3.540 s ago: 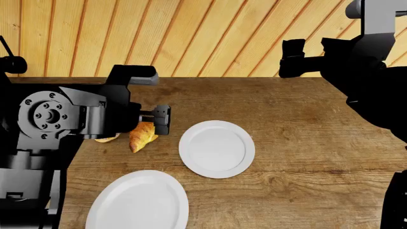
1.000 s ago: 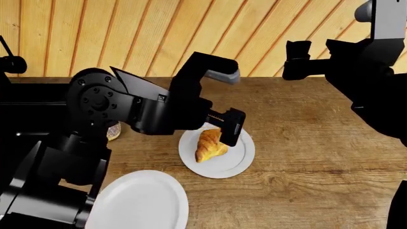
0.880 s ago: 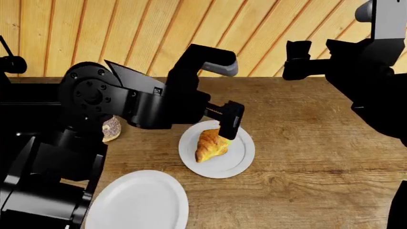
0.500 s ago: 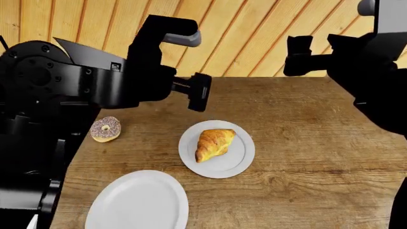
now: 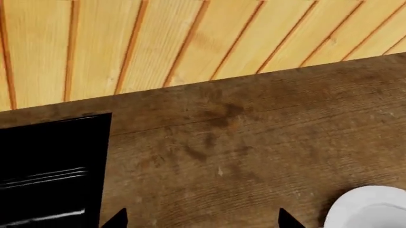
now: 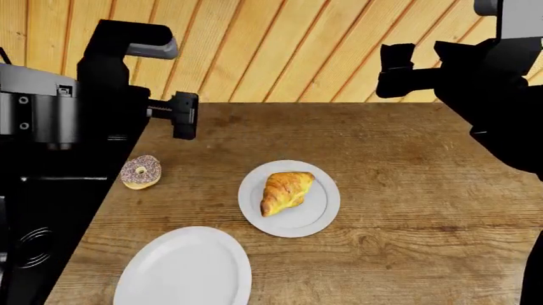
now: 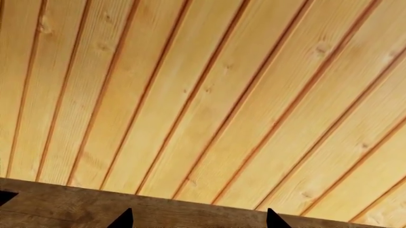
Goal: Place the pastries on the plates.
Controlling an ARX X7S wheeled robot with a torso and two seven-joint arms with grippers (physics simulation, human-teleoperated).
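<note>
Croissant resting on the smaller plate; donut lying bare on the wooden surface.

The croissant lies on the smaller plate near the middle of the surface. The larger plate sits nearer the robot and to its left, holding nothing. The donut, chocolate-iced with pale sprinkles, rests on the surface near its left edge, apart from both plates. The left pincer hangs above the far left part of the surface, beyond the donut, and grips nothing; in the left wrist view its two fingertips stand wide apart, so it is released, and a rim of the smaller plate shows. The right pincer is raised before the plank wall, its fingertips likewise spread and empty.
</note>
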